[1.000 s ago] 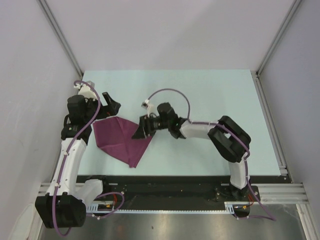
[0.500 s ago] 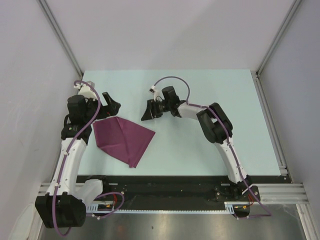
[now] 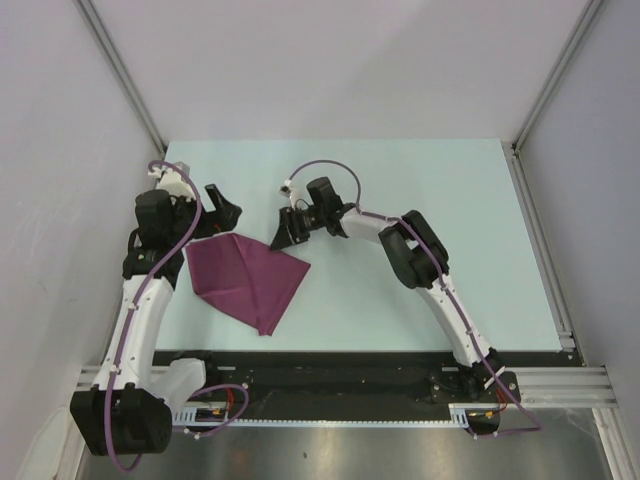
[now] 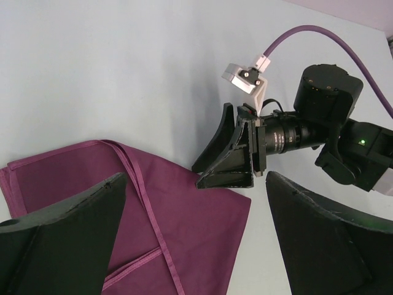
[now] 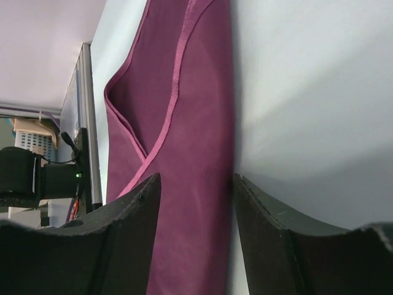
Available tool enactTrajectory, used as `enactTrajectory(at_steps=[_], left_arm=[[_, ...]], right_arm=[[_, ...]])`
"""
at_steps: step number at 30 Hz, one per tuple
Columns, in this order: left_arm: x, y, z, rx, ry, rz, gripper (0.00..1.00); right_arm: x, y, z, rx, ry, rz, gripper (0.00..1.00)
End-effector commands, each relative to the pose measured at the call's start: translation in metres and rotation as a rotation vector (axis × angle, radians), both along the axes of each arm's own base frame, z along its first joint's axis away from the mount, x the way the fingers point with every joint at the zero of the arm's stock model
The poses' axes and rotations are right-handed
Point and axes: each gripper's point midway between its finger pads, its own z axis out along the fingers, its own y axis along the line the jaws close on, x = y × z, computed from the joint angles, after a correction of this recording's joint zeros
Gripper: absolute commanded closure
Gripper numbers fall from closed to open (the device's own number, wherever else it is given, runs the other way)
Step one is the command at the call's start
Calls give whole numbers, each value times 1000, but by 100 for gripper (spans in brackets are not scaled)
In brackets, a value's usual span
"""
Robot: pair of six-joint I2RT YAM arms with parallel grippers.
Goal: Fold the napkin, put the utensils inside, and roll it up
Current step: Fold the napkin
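We find the napkin (image 3: 247, 277) lying flat on the left half of the bench (image 3: 420, 190), towards its near edge, folded over on itself into a kite-like shape with its lighter hem showing across the top layer. The right pincer (image 3: 284, 234) reaches across from the right arm and points down at the napkin's far edge, close to the cloth's right-hand corner. From the right wrist we see its two fingers (image 5: 116, 246) standing partly apart, with the cloth's edge running into the gap between them, magenta fabric to one side and bare bench to the other. The cloth in that gap lies flat and unpinched, so we read this pincer as released, straddling the edge without gripping it. From the left wrist its tips seem to meet the bench right at the napkin's border, though we cannot tell whether they press on the fabric. The left pincer (image 3: 222, 206) hangs just beyond the napkin's far left corner, above the bench. Its fingers (image 4: 61, 239) are spread as wide as they go, with nothing between them. It touches neither the cloth nor the other pincer.
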Motion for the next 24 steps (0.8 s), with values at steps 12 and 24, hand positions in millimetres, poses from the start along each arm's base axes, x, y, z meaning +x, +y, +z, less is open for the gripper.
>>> enactTrajectory(at_steps=[12, 24], left_arm=[[0, -9, 6, -23, -24, -38, 0], [0, -13, 5, -31, -18, -51, 0]], right_arm=[[-1, 0, -37, -120, 64, -62, 65], [20, -32, -43, -157, 77, -219, 100]])
